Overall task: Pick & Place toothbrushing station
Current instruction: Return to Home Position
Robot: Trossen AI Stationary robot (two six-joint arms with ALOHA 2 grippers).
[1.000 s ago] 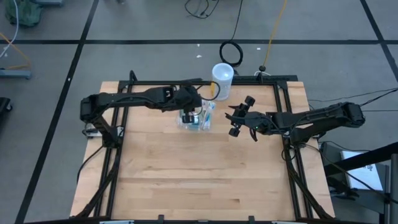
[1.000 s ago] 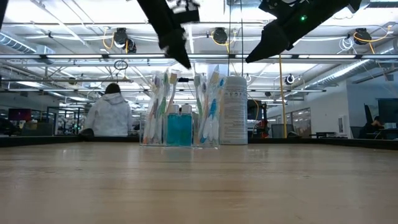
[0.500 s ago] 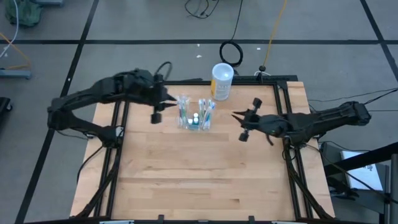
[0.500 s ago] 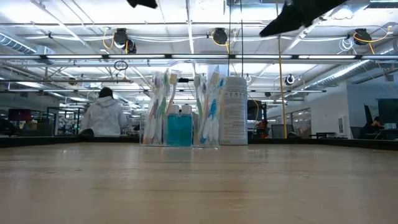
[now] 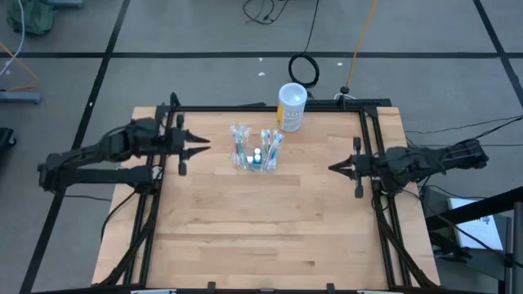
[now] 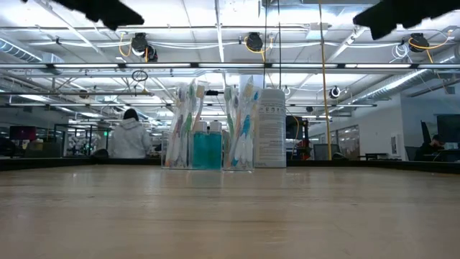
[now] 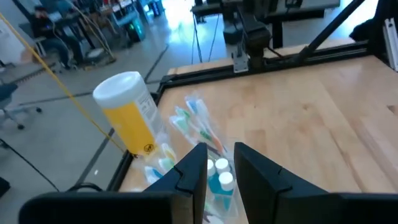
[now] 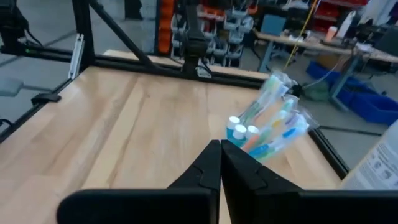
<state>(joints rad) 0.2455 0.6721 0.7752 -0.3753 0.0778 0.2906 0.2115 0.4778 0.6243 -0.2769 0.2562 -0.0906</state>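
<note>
Both arms have drawn back since half a second ago. The left gripper (image 5: pixel 198 144), then close beside the holder (image 5: pixel 257 149), now hangs over the table's left side with its tips pointing at it. The right gripper (image 5: pixel 335 167) has pulled off toward the right rail, well apart from the holder. The left fingers (image 7: pixel 193 171) stand a narrow gap apart, gripping nothing; the right pair is pressed tip to tip, empty. The holder stands upright between the grippers, nearer the left one, with brushes (image 6: pixel 188 108) on end and teal tubes (image 6: pixel 207 150) inside.

The table (image 5: pixel 261 229) is pale wood. Beyond it is a bright workshop hall where a person (image 6: pixel 130 138) in white sits far off. A canister (image 5: pixel 291 106) stands just behind the holder, possibly touching it.
</note>
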